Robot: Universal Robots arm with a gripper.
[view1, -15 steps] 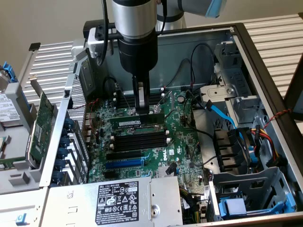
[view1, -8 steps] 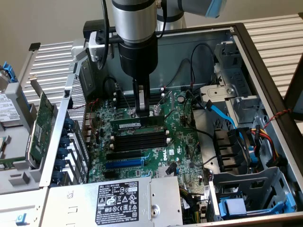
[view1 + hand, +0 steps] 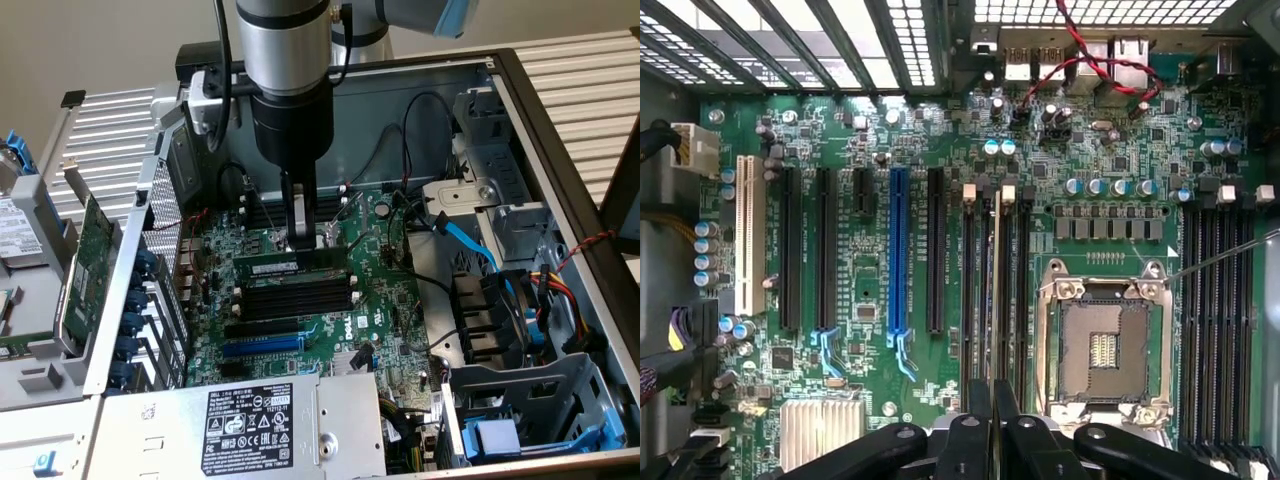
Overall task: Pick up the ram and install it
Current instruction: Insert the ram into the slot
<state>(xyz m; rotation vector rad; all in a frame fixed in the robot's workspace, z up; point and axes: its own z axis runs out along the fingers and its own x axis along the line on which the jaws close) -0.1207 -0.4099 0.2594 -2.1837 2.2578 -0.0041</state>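
Observation:
The ram [image 3: 270,264] is a thin green stick, and my gripper [image 3: 300,243] is shut on its top edge, reaching straight down into the open computer case. It hangs lengthwise right at the near bank of black memory slots [image 3: 295,297] on the motherboard. In the wrist view the ram [image 3: 997,285] shows edge-on as a narrow line running out from between my fingers [image 3: 975,440], in line with one slot between white end clips [image 3: 1008,192]. I cannot tell whether it is seated in the slot.
The bare CPU socket [image 3: 1105,345] lies beside these slots, with a second bank of memory slots [image 3: 1215,320] beyond it. Expansion slots, one blue [image 3: 898,250], lie on the other side. A blue cable [image 3: 465,240], drive bays and the power supply [image 3: 250,420] crowd the case.

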